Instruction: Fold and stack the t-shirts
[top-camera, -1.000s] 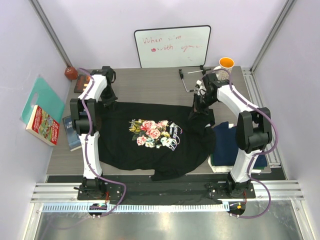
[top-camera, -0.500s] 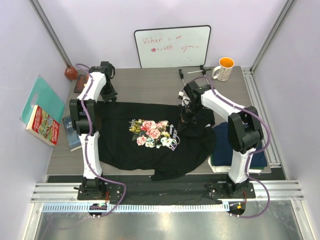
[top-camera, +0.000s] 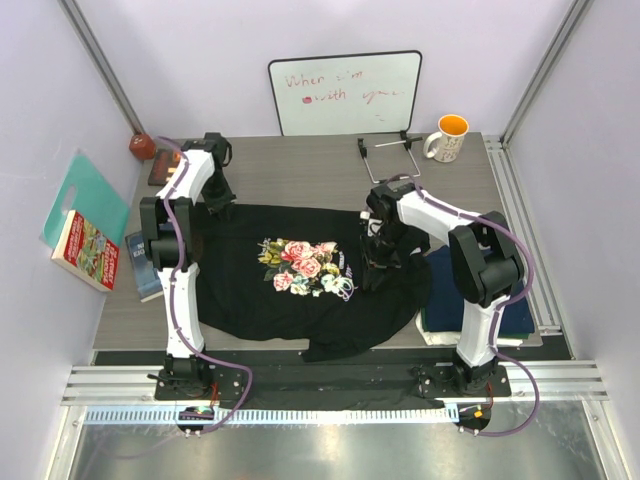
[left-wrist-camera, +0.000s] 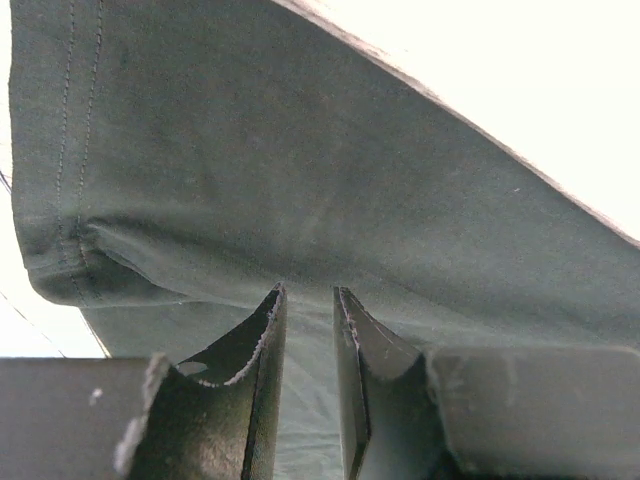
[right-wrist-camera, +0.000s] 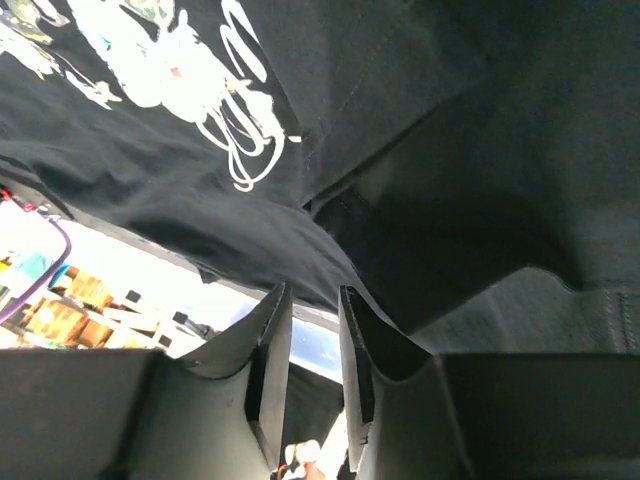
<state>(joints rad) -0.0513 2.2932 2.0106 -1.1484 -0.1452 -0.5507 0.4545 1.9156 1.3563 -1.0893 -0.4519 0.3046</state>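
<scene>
A large black t-shirt (top-camera: 300, 290) with a pink floral print and white script lies spread across the table. Its right side is folded in over the script. My left gripper (top-camera: 217, 200) is at the shirt's back left corner. In the left wrist view its narrow jaws (left-wrist-camera: 308, 292) stand slightly apart over the dark cloth (left-wrist-camera: 300, 150), whose stitched hem runs along the left. My right gripper (top-camera: 377, 268) hovers over the folded-in right part. Its jaws (right-wrist-camera: 315, 290) stand apart with nothing between them, just above the cloth (right-wrist-camera: 150, 150). A folded navy t-shirt (top-camera: 450, 285) lies at the right.
A whiteboard (top-camera: 345, 92) leans on the back wall, with an orange-lined mug (top-camera: 450, 138) and a metal tool (top-camera: 385, 160) in front of it. Books (top-camera: 85, 250) and a teal board (top-camera: 80, 190) sit at the left edge. A small red object (top-camera: 141, 146) is at the back left.
My right gripper moved from the back right toward the middle, dragging the shirt's right side over, then opened and let it go. The left arm lifted slightly and came back.
</scene>
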